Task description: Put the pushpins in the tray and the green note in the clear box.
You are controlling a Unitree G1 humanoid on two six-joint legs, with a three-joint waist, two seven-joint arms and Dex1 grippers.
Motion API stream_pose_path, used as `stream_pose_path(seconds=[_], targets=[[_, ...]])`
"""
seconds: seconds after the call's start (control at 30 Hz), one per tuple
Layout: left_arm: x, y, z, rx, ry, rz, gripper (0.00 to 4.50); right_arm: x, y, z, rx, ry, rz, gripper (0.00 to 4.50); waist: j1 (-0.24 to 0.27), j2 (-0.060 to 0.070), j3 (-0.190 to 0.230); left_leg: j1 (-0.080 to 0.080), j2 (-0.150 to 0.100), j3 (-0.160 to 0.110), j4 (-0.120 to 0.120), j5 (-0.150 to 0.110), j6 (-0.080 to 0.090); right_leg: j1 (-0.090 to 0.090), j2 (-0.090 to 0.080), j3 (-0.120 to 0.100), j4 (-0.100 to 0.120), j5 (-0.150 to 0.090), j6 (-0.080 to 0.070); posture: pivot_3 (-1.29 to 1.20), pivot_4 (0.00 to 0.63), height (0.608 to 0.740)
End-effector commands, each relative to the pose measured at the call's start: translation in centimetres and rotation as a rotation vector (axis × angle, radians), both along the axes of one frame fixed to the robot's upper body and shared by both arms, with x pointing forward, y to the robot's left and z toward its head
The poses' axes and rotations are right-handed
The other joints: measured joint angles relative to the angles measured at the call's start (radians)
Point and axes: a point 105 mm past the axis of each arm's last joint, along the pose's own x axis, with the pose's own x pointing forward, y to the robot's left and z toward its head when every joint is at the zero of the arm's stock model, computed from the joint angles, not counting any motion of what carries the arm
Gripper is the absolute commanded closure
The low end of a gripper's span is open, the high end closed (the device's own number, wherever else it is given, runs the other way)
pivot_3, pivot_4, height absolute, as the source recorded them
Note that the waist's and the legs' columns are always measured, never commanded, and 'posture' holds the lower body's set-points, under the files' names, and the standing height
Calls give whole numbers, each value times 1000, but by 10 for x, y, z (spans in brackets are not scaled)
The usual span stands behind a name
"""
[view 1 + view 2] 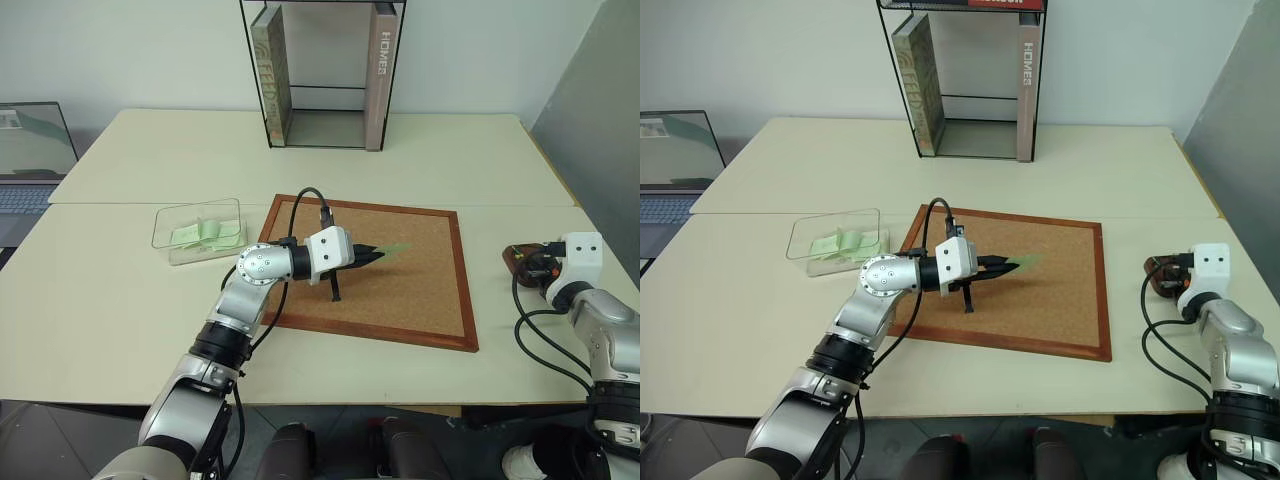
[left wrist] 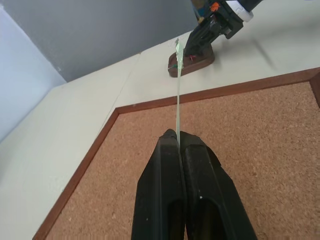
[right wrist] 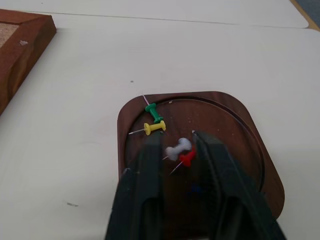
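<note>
**Note pinched over the corkboard, pins lying in the tray**

Head views: the left gripper (image 1: 372, 256) reaches across the corkboard (image 1: 420, 290), its fingers closed on the green note (image 1: 397, 249), which sticks out past the tips above the cork. The clear box (image 1: 165, 232) sits on the table (image 1: 120, 310) just left of the board and holds folded pale green slips (image 1: 208, 235). The right gripper (image 1: 1162, 277) hangs over the tray (image 1: 1152, 268), right of the board.

Left wrist view: both fingers press together on the note's edge.

Right wrist view: the fingers stand parted, empty, above the tray; green, yellow, white and red pushpins (image 3: 155, 127) lie inside.
</note>
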Motion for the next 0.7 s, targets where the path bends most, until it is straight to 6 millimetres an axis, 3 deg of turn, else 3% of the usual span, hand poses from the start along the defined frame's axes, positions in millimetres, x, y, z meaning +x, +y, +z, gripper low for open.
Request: stream_pose_path(seconds=[0.03,0.3,0.4,0.5,0.6,0.7], targets=[[-4,-3,13,-26,-39,-11,4500,3,0,15,-28,-66,-7,2533,0,0,0,0,0,0,0,0,0,0,0,0,0,0,0,0,150,740],[2,1,23,-69,-27,48,4500,1,6,44,0,-231,-20,824,-1,0,0,0,0,0,0,0,0,0,0,0,0,0,0,0,150,740],[8,10,33,-114,-13,123,4500,-2,21,55,13,-299,48,824,-1,0,0,0,0,-1,0,0,0,0,0,0,0,0,0,0,150,740],[13,38,45,-157,17,262,4500,-11,75,72,14,-377,331,824,-6,0,0,0,1,-1,0,0,0,0,0,0,0,0,0,0,150,740],[15,61,49,-169,51,357,4500,-24,113,77,8,-394,543,824,-14,0,0,0,2,-1,-1,0,0,0,0,-1,0,0,0,0,150,740],[17,102,52,-130,74,500,4500,-45,170,76,-130,-376,886,824,-20,1,1,1,2,-2,0,0,0,1,0,-2,0,-3,5,0,150,740]])
